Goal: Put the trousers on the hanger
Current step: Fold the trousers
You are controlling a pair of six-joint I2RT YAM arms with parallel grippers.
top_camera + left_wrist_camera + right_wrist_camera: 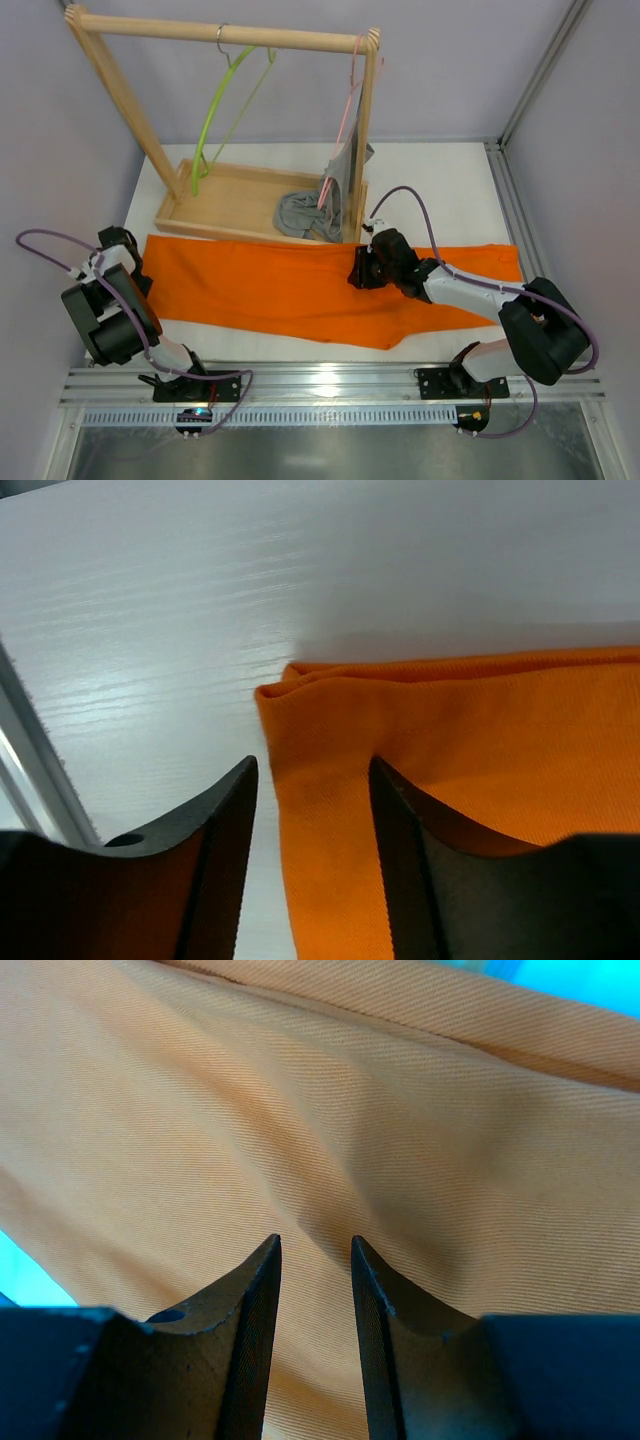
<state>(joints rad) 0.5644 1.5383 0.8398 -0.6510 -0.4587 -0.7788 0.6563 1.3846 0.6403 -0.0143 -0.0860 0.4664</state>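
We see the trousers flat on the counter, in front of the wooden rack. The hanger hangs there (hook over the top bar). Left end effector is released, jaws straddling the trousers' corner edge. Right end effector sits on the mid-cloth, jaws narrowly apart; can't tell if it's pinching.

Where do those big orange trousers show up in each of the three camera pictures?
Top external: the trousers lie spread across the table, in front of the wooden tray.
Left wrist: the trousers fill the right half, one corner near the middle.
Right wrist: the trousers fill nearly the whole picture.
Shared landmark: the orange cloth itself; the white table also shows in the top and left wrist views.
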